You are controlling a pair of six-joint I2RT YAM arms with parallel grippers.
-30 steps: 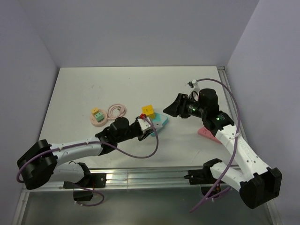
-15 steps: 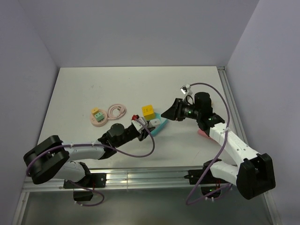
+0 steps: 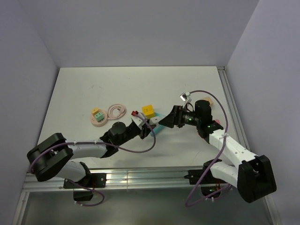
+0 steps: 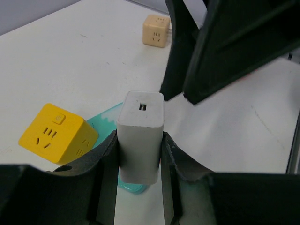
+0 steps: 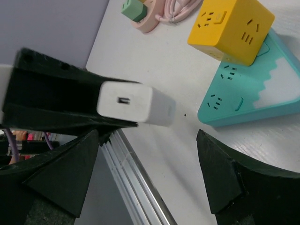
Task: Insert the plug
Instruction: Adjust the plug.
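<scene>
A small mint-green block lies on a pink disc (image 3: pixel 97 121) at the left, far from both grippers; the right wrist view shows that block (image 5: pixel 133 8) at its top edge. My left gripper (image 3: pixel 146 127) is shut on the plug, a plain white block (image 4: pixel 140 136), held over the near end of the teal socket strip (image 4: pixel 101 125). My right gripper (image 5: pixel 147 136) stands open just right of that white block (image 5: pixel 136 104), fingers wide apart and holding nothing. In the top view the right gripper (image 3: pixel 164 121) hovers over the teal strip (image 3: pixel 159 125).
A yellow socket cube (image 3: pixel 148 110) sits on the far end of the teal strip. A coiled pink cable (image 3: pixel 116 110) lies beside the pink disc. A beige cube (image 4: pixel 156 30) stands farther back, and a pink piece (image 3: pixel 215 123) lies under the right arm.
My right gripper has swung left and down to the white block, and its jaws have spread wider. My left gripper has shifted slightly toward the far side of the table, still gripping the white block.
</scene>
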